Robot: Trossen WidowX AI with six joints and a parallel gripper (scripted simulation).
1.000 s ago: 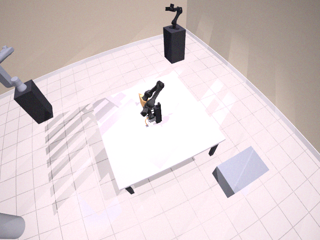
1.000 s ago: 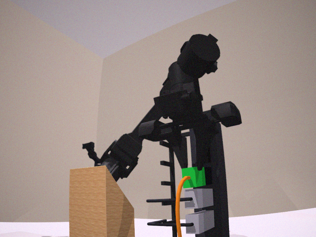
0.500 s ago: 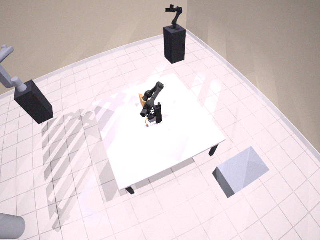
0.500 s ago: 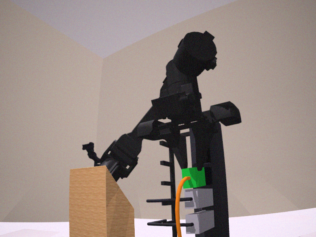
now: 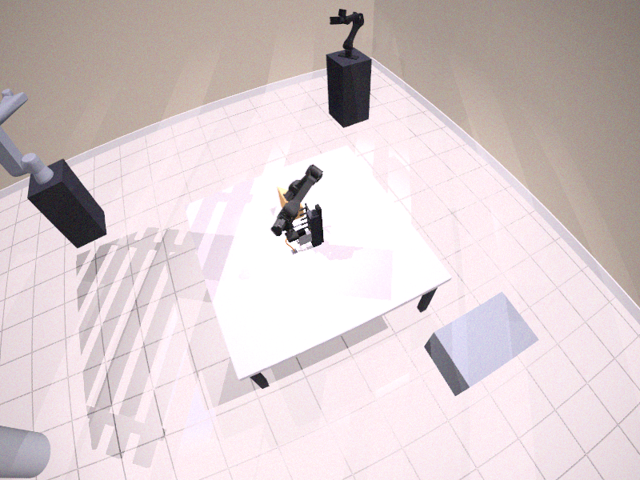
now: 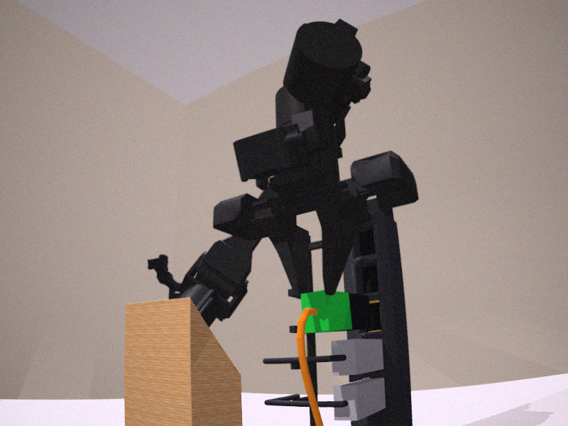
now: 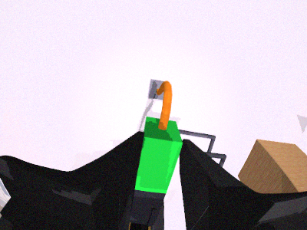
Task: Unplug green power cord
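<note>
Plug in the pinch: pull straight, then let go

The white table [image 5: 330,305] [image 6: 495,401] [image 7: 69,77] is far below the fingers. The tall black power strip [image 5: 318,230] [image 6: 397,293] [image 7: 147,203] stands close beside them, and the wood block [image 6: 157,362] [image 7: 269,169] sits lower, off to their other side. Two grey plugs [image 6: 358,356] are in the strip, under the fingers.

The gripper [image 5: 295,236] [image 6: 315,295] [image 7: 162,142] seems to be pinching the green plug [image 6: 326,312] [image 7: 159,162] between its tips, near the top. The plug looks out from the strip, or nearly out. I cannot tell if its pins are all free.

The orange cord [image 6: 300,341] [image 7: 166,101] comes out of the plug and hangs below the fingers.

To do this well, keep the pull straight away from the strip, with no twist or tip. The tips have only a small bite, so too fast a tug could slip off. When there is a good gap, open wide on both sides. Then lift straight up, so no finger bumps the plug, the cord or the strip.
</note>
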